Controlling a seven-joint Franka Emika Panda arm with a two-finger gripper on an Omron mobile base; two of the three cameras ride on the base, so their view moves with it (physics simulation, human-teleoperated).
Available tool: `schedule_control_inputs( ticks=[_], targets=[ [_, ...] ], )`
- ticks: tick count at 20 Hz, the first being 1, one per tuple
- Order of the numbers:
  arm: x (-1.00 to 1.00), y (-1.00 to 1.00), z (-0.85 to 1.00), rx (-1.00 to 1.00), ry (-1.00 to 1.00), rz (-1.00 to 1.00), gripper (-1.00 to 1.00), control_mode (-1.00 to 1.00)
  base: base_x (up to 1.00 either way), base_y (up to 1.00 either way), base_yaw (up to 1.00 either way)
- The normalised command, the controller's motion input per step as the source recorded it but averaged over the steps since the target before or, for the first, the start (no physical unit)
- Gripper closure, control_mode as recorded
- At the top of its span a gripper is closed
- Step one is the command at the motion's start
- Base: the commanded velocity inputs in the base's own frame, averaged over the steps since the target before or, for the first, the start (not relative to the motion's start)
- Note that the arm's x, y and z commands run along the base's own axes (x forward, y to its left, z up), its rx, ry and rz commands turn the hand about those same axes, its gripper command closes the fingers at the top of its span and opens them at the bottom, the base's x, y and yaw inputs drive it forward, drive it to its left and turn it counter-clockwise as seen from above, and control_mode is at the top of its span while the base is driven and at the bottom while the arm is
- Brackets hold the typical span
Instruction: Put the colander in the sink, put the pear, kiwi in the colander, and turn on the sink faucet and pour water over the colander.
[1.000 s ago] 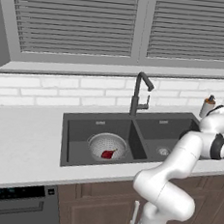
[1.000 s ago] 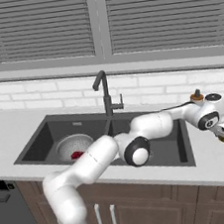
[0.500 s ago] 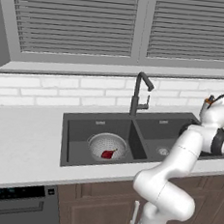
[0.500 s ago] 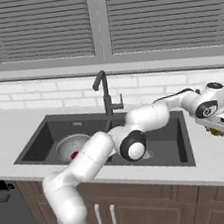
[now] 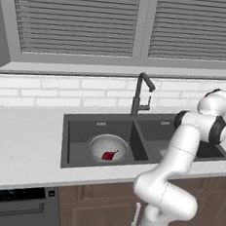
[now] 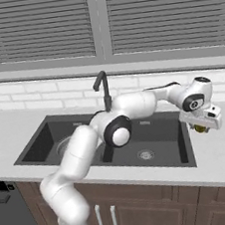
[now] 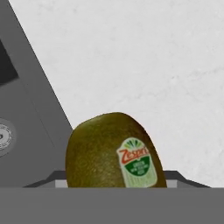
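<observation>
My gripper [image 6: 202, 125] is shut on the kiwi [image 6: 201, 129], an olive-brown fruit with a green sticker [image 7: 111, 151]. It hangs just above the white counter [image 7: 144, 65], close to the right rim of the sink [image 6: 188, 149]. The silvery colander [image 5: 108, 145] sits in the sink's left basin [image 5: 79, 131] with the dark red pear [image 5: 109, 155] inside it. Behind the divider between the basins stands the dark faucet [image 5: 139, 93]. Water is out of view.
The right basin [image 6: 158, 136] with its round drain [image 6: 145, 155] lies just left of the gripper. White counter [image 5: 19, 145] runs along both sides of the sink. A brick backsplash and a shuttered window rise behind. A dishwasher front [image 5: 13, 198] is at the lower left.
The gripper, with the kiwi in it, has risen a little off the counter and swung left toward the sink's right rim. Colander and pear have stayed put.
</observation>
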Motion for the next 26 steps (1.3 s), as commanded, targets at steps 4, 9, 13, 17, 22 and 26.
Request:
schedule_control_inputs(
  ticks=[4,9,13,17,22,26],
  targets=[
    [-0.2,0.86,0.05,-0.14,0.0,0.23,1.0,-1.0,0.0,0.0,0.0],
    [-0.4,0.81,0.1,-0.09,-0.01,0.25,1.0,-1.0,0.0,0.0,0.0],
    [-0.32,0.77,0.23,-0.02,0.0,0.18,1.0,-1.0,0.0,0.0,0.0],
    [-0.29,0.68,0.39,0.0,-0.02,0.05,1.0,-1.0,0.0,0.0,0.0],
    [-0.23,0.62,0.5,0.0,-0.03,0.01,1.0,-1.0,0.0,0.0,0.0],
    [-0.29,0.68,0.46,0.0,-0.01,0.0,1.0,-1.0,0.0,0.0,0.0]
  ],
)
